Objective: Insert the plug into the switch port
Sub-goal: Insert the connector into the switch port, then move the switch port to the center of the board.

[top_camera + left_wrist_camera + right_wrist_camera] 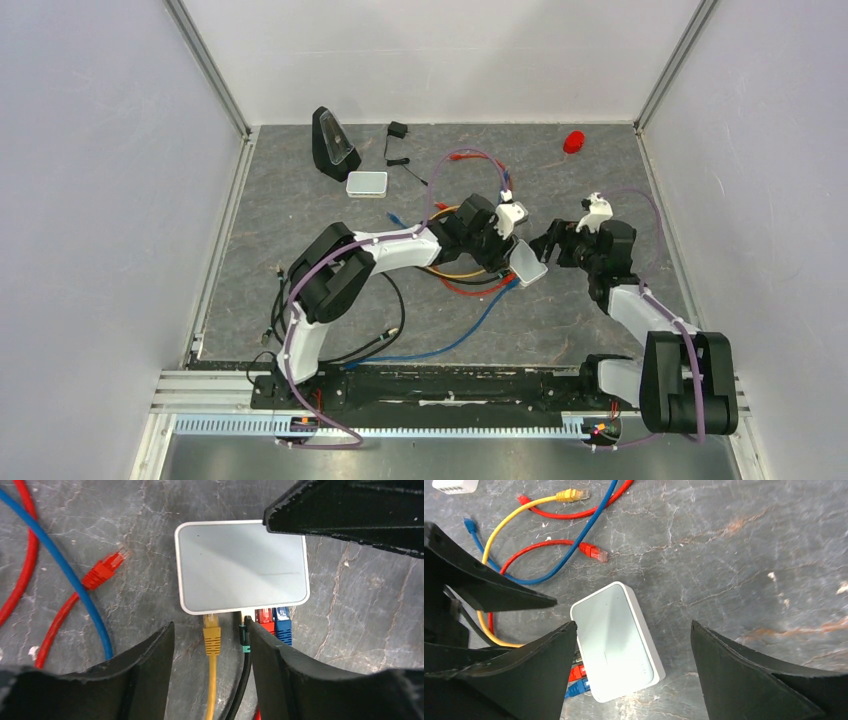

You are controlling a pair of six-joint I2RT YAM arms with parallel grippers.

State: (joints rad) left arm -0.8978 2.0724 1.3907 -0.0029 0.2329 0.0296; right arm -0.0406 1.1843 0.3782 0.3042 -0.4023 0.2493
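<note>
The switch (242, 565) is a flat pale grey-white box lying on the dark mat between both grippers (528, 263). Four plugs sit in its near edge: yellow (211, 632), green-booted on a black cable (244, 639), red (264, 618) and blue (283, 626). My left gripper (210, 625) is open just behind that edge. The yellow plug lies in its gap, and the green-booted plug rests against its right finger (280, 665). My right gripper (633, 625) is open wide above the switch (616, 640), gripping nothing.
Loose cable ends lie left of the switch: a red plug (591, 551), a yellow plug (571, 494) and a blue one (469, 525). At the back stand a black wedge device (334, 143), a second pale box (366, 183), a black adapter (397, 130) and a red object (573, 141).
</note>
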